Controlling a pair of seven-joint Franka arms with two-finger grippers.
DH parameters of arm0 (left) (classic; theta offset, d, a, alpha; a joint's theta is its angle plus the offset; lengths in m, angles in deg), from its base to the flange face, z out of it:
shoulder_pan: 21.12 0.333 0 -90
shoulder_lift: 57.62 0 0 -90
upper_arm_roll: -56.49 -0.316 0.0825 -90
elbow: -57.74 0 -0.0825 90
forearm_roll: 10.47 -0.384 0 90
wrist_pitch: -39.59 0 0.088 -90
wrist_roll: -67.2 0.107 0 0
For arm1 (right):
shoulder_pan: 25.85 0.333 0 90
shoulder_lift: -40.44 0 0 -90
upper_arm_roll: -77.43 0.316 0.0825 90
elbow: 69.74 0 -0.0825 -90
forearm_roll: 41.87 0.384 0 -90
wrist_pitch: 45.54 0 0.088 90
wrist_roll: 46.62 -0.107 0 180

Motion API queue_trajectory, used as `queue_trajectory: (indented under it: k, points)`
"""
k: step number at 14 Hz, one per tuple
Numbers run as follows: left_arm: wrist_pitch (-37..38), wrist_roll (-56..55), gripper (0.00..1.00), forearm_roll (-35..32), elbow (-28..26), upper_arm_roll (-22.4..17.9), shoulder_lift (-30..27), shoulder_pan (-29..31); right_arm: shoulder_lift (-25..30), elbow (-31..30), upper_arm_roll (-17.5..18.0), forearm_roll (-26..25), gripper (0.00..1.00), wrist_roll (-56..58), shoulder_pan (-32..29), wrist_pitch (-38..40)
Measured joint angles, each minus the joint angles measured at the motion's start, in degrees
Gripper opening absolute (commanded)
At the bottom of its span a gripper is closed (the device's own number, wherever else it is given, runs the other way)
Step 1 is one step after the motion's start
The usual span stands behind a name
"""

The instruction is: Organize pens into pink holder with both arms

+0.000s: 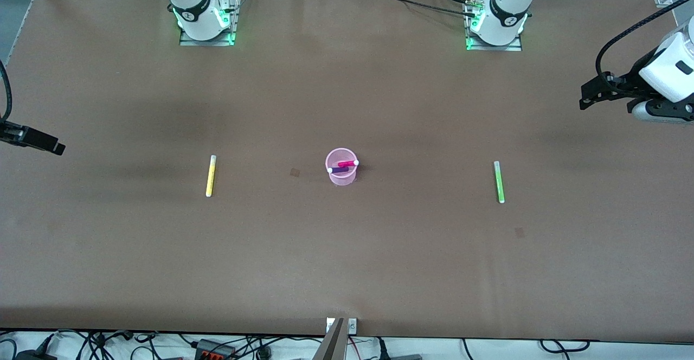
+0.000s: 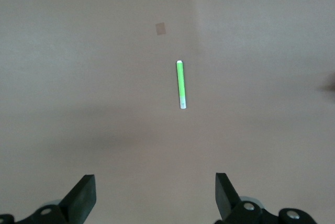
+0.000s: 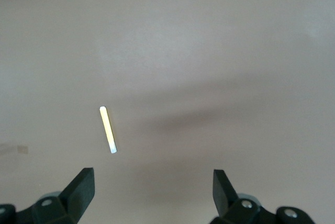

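Pink and translucent, the small round plastic cup (image 1: 341,168) stands upright near the middle of the brown tabletop (image 1: 347,262), well away from every edge. Inside it a magenta marker pen (image 1: 347,163) and a purple marker pen (image 1: 338,169) lean across each other, white ends resting at the rim. A slim yellow marker pen with white ends (image 1: 211,175) lies flat toward the right arm's end of the tabletop, and a slim green marker pen with white ends (image 1: 499,181) lies flat toward the left arm's end; both are well apart from the cup, each with bare brown surface all around.

Left tool (image 2: 155,195) hangs over the tabletop's edge at the left arm's end, fingers spread wide and holding nothing, the green pen in its wrist view. Right tool (image 3: 153,191) hangs over the edge at the right arm's end, fingers likewise wide and unladen, the yellow pen in its view.
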Motion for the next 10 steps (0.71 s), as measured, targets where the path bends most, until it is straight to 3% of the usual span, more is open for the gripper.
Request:
queue_trajectory:
  k: [4,10]
  points:
    - [0.0,0.0,1.0,0.0,0.0,0.0,0.0,0.0,1.4,-0.9,0.7,-0.3,1.0,0.5,1.0,2.8]
    - [0.0,0.0,1.0,0.0,0.0,0.0,0.0,0.0,7.8,-12.2,0.9,-2.2,1.0,5.7,1.9,-3.5]
